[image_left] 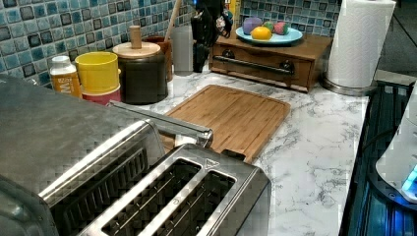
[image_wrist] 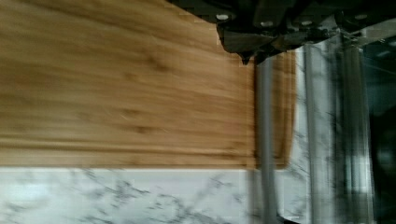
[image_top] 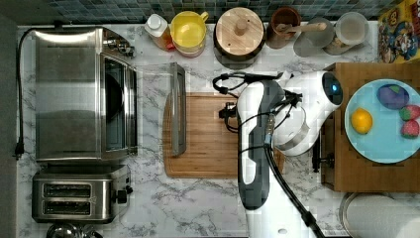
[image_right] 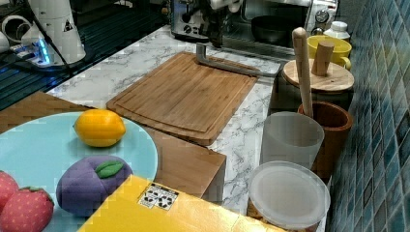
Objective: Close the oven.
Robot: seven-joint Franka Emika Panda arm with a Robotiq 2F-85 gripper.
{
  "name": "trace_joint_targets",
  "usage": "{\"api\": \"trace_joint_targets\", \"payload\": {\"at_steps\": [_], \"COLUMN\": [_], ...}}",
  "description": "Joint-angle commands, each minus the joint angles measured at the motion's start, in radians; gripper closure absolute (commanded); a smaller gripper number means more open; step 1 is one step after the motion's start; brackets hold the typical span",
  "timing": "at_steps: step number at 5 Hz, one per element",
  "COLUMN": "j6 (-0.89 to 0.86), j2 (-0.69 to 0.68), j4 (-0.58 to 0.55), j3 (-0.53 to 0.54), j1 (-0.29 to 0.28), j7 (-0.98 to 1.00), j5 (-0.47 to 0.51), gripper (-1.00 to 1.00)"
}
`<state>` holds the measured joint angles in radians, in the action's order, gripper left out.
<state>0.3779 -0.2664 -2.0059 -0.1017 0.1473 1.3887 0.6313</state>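
One arm reaches over the cutting board (image_top: pixel 208 134), gripper (image_wrist: pixel 254 55) hanging near the door handle (image_top: pixel 178 109); its fingers are nearly shut. Oven (image_top: pixel 81 94) sits at the top view's left, door dropped flat, handle bar running top-to-bottom.

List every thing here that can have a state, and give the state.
Oven: door open, folded down flat, handle over the cutting board's edge.
Toaster: both slots empty.
Plastic container: lid on.
Dark jar: wooden lid on.
Yellow cup: upright.
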Motion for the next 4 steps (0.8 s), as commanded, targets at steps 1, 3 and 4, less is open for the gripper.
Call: {"api": "trace_joint_targets", "payload": {"at_steps": [1, 3, 4], "j6": [0.118, 0.309, 0.325], "j2": [0.013, -0.058, -0.088], "j4": [-0.043, -0.040, -0.011], "j3": [0.110, 0.150, 0.145], "j1": [-0.061, -0.031, -0.022], "j7": [0.101, 0.055, 0.023], "j5": [0.123, 0.193, 0.156], "gripper": [1.00, 1.00, 1.00]}}
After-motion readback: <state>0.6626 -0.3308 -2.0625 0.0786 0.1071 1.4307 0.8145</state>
